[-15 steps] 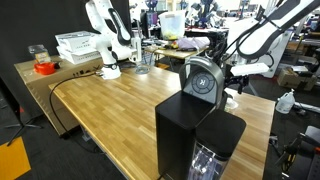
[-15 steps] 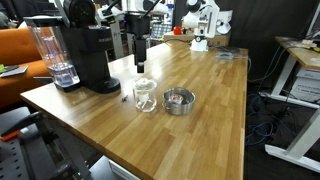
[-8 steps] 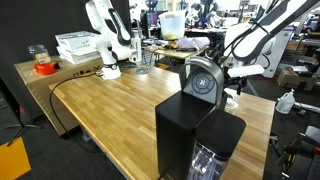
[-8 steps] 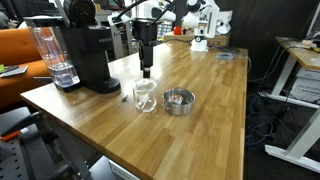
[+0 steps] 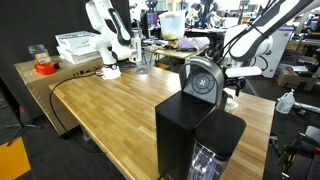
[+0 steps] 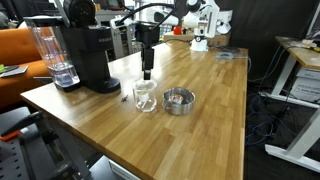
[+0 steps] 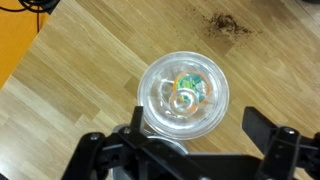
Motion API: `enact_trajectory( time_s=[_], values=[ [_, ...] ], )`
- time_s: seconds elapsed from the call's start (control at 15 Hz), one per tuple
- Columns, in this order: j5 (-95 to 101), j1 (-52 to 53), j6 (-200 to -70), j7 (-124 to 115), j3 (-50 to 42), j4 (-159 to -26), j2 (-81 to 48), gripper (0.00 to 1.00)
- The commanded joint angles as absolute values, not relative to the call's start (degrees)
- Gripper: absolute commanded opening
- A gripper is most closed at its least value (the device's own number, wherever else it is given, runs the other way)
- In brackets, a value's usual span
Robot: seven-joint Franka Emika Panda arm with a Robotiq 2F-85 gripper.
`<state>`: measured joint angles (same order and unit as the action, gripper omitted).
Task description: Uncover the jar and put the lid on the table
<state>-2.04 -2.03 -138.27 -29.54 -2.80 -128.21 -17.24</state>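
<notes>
A clear glass jar (image 6: 145,97) with a clear lid (image 7: 183,94) stands on the light-brown wooden table (image 6: 200,120), next to the black coffee machine. In the wrist view I look straight down on the lid; colourful items show through it. My gripper (image 6: 147,74) hangs just above the jar, fingers pointing down. In the wrist view the gripper (image 7: 195,135) is open, its two black fingers to either side of the jar's near edge, not touching it. In an exterior view (image 5: 240,72) the arm shows behind the coffee machine, and the jar is hidden.
A black coffee machine (image 6: 85,50) with a water tank stands left of the jar. A small metal bowl (image 6: 179,100) sits right of the jar. A brown crumb stain (image 7: 228,25) marks the table. A second white arm (image 5: 105,35) and white trays (image 5: 78,45) stand at the far end.
My gripper has moved sideways and down over the last second, staying above the jar. The jar has not moved.
</notes>
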Motion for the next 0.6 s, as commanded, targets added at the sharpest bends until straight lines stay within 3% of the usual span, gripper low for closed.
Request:
enact_trajectory(
  time_s=[0.0, 0.53],
  values=[
    [-4.16, -1.59, -136.18, -27.49, -3.84, -126.87, -18.23, 1.0],
    [-3.29, -0.24, -133.26, -28.2, -4.05, -127.88, -17.97, 1.0]
  ],
)
